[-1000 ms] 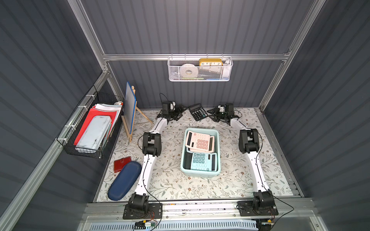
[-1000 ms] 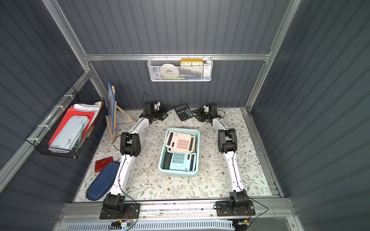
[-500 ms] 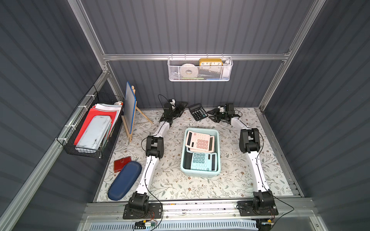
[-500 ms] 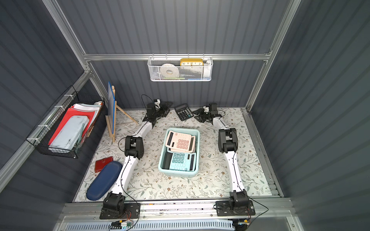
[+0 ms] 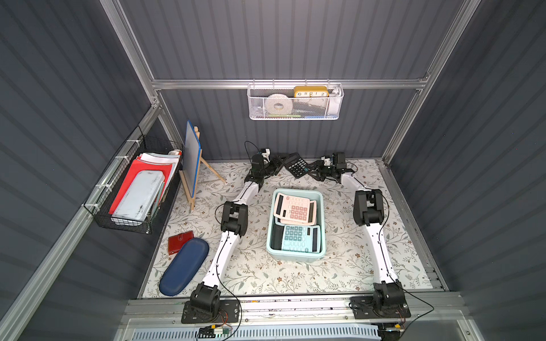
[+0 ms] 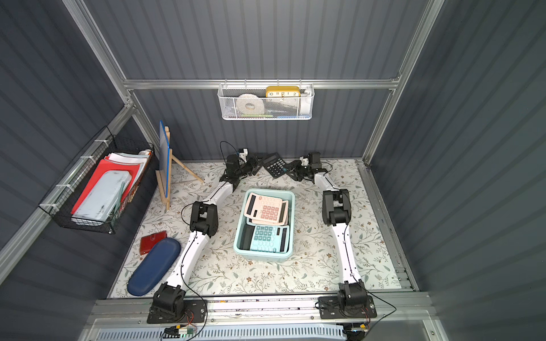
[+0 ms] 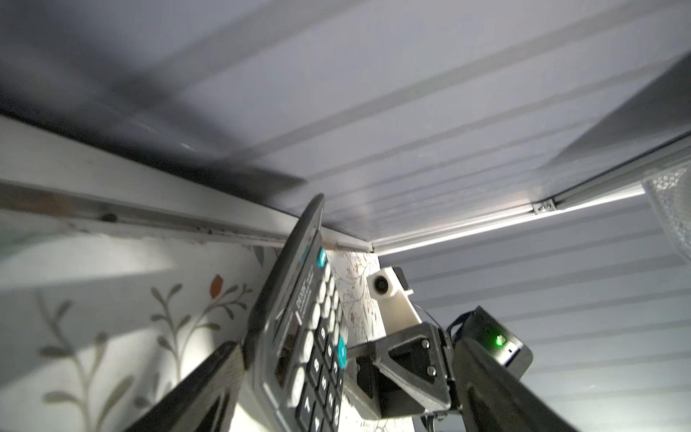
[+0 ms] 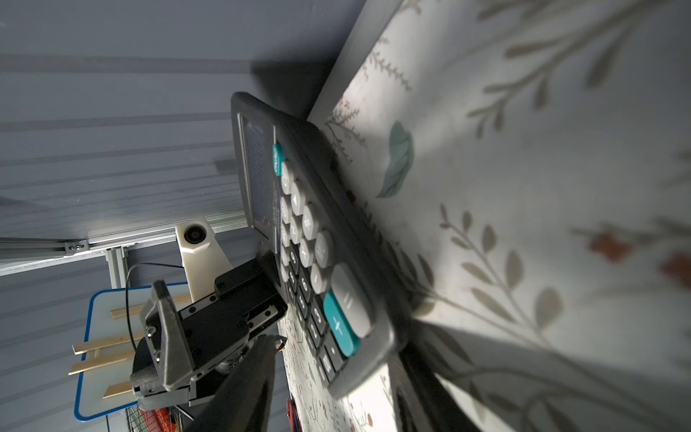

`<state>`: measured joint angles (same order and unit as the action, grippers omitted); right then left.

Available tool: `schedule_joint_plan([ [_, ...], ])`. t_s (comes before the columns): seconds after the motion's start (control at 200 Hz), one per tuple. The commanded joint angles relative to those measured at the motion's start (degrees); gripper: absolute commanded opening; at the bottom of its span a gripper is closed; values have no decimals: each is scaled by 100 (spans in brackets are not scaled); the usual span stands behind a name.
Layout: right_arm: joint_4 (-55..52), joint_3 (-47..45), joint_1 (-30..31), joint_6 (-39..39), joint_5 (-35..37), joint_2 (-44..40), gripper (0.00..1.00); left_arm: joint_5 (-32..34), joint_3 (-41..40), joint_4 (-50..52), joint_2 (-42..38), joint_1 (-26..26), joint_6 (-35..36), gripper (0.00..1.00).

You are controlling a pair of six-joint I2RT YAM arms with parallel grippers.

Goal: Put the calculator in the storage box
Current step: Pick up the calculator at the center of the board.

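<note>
Numerals on a clock, a sign on a key.
The yellow clock (image 5: 310,92) shows 10 11 12 1 2; the black calculator (image 8: 318,243) has + on its teal key.

You see the calculator (image 7: 299,329) tilted on edge between the left gripper's (image 7: 349,351) spread fingers (image 7: 209,381), one pad (image 7: 238,355) touching its back; the right gripper's (image 7: 357,364) fingers are open around its lower corner.

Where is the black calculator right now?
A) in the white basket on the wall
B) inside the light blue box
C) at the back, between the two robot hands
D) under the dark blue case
C: in both top views the black calculator is at the back between the left gripper and the right gripper, outside the storage box.
</note>
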<state>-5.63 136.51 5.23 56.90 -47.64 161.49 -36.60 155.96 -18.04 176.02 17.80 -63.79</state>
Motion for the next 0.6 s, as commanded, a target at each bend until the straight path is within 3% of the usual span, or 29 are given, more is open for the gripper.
schedule_joint_plan([
  [0.0,-633,-328,-5,42,449,121,54,-631,-431,883,122,271,237,90],
  [0.275,647,-426,4,1014,510,380,50,-966,-671,1066,-99,294,329,86],
  [0.42,907,-454,-4,1190,549,329,30,-969,-982,1218,-420,241,519,87],
  [0.595,1234,-1105,-35,1205,628,-226,17,-711,-1436,1722,-1162,85,918,94],
])
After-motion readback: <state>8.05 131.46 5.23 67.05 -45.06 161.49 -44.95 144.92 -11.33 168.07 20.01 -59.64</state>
